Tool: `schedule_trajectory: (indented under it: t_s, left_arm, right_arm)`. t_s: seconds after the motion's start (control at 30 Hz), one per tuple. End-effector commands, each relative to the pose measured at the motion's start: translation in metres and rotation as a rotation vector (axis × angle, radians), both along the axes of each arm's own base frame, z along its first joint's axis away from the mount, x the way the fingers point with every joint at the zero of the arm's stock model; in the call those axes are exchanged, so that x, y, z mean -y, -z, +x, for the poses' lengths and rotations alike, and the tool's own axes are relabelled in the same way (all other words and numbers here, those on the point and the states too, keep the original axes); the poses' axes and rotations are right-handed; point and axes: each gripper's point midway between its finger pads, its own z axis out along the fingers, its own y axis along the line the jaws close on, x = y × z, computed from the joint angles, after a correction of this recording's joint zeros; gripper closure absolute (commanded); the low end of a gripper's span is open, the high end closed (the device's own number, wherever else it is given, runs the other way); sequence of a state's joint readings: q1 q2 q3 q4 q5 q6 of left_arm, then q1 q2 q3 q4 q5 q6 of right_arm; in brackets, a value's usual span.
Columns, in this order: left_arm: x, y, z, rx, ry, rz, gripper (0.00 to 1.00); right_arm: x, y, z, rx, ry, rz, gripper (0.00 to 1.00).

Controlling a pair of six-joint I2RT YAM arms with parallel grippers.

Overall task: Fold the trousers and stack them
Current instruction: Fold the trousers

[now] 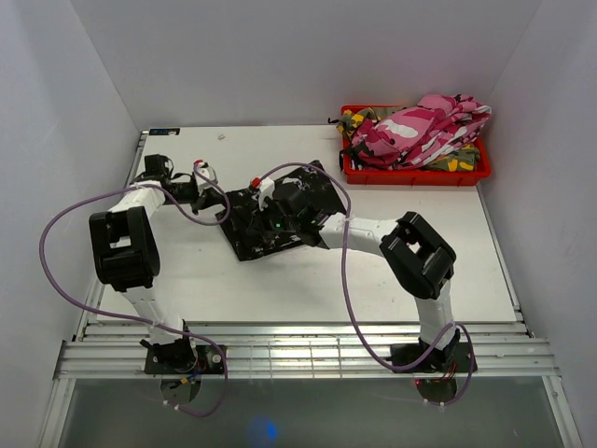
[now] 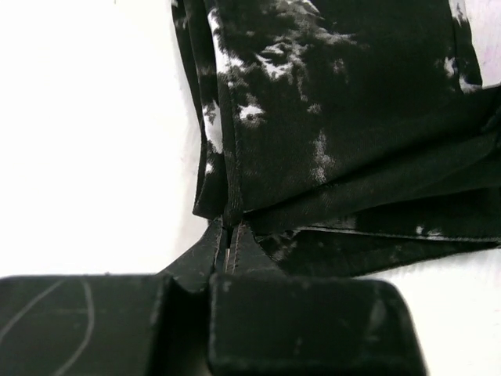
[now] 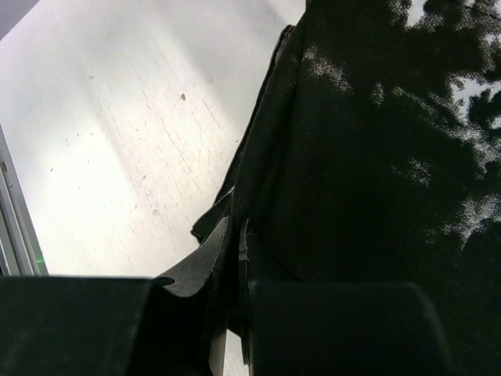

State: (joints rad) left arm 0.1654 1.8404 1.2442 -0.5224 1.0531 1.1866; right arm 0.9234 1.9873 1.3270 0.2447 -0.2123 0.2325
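The black trousers with white splotches lie bunched in the middle of the table. My left gripper is at their left edge. In the left wrist view the gripper is shut on a hemmed corner of the black trousers. My right gripper reaches over the same cloth from the right. In the right wrist view it is shut on an edge of the black trousers. Pink-white camouflage trousers and green-yellow camouflage trousers lie heaped at the back right.
A red bin at the table's back right corner holds the camouflage heap. White walls close in the table on the left, back and right. Purple cables loop off both arms. A metal rail runs along the near edge.
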Motion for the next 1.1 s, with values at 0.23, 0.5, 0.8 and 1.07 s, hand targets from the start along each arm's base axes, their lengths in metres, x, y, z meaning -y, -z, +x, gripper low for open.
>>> schedule_trajectory:
  t_s: [0.23, 0.5, 0.8, 1.07]
  left_arm:
    - [-0.041, -0.049, 0.055, 0.630, 0.105, 0.245, 0.83]
    - [-0.085, -0.066, 0.075, 0.651, -0.166, 0.280, 0.68]
    - [-0.099, -0.093, 0.074, 0.229, -0.384, 0.013, 0.65]
    - [-0.046, -0.047, -0.062, -0.457, -0.416, -0.115, 0.67]
  right_arm:
    - [0.013, 0.019, -0.043, -0.135, -0.095, -0.075, 0.92]
    - [-0.007, 0.023, -0.038, -0.146, -0.104, -0.060, 0.92]
    - [-0.019, 0.017, -0.034, -0.156, -0.084, -0.031, 0.92]
    - [-0.020, -0.005, -0.021, -0.139, -0.047, 0.002, 0.92]
